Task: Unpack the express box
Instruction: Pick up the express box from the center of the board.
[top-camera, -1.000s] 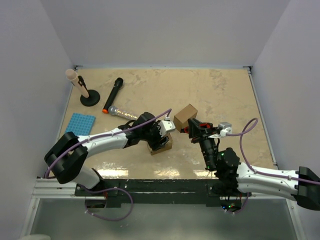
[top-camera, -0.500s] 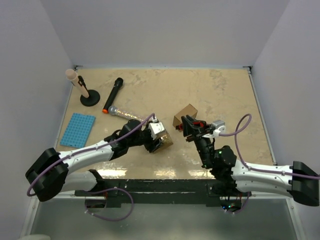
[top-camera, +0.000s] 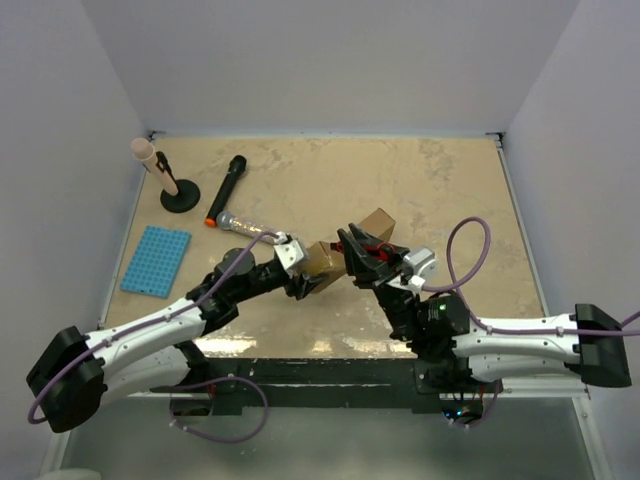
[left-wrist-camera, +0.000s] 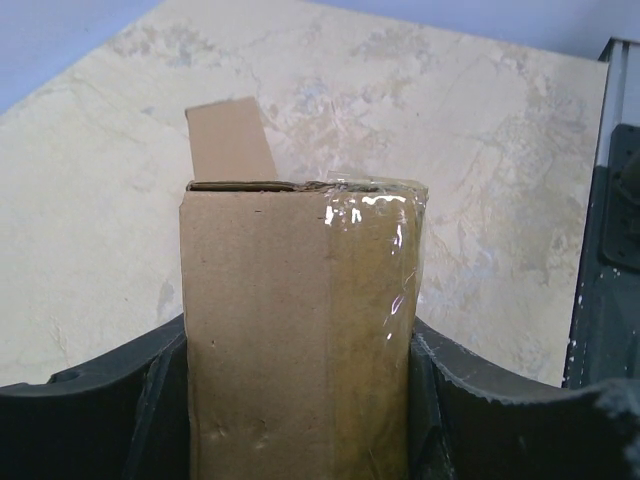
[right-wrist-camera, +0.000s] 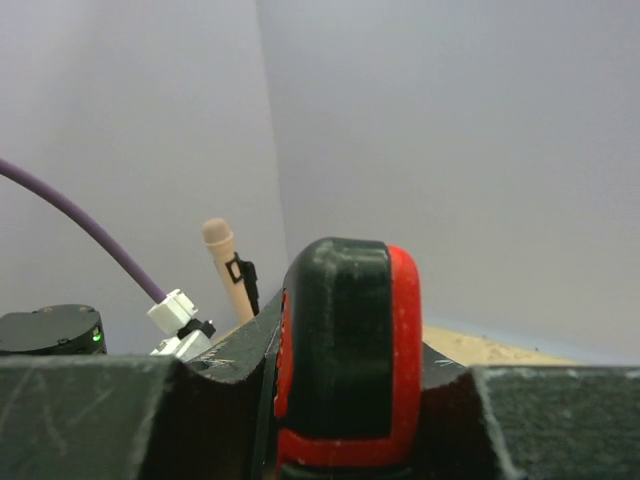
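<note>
taped cardboard box (left-wrist-camera: 300, 330) upright between fingers (left-wrist-camera: 90, 420) of the left hand (left-wrist-camera: 300, 410), another box and beige table (left-wrist-camera: 480, 150) behind

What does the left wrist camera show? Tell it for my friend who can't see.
A brown cardboard box stands upright, gripped between two black fingers. Shiny clear tape covers its right side, and another cardboard box shows behind its top. Behind it lies a beige table.
</note>
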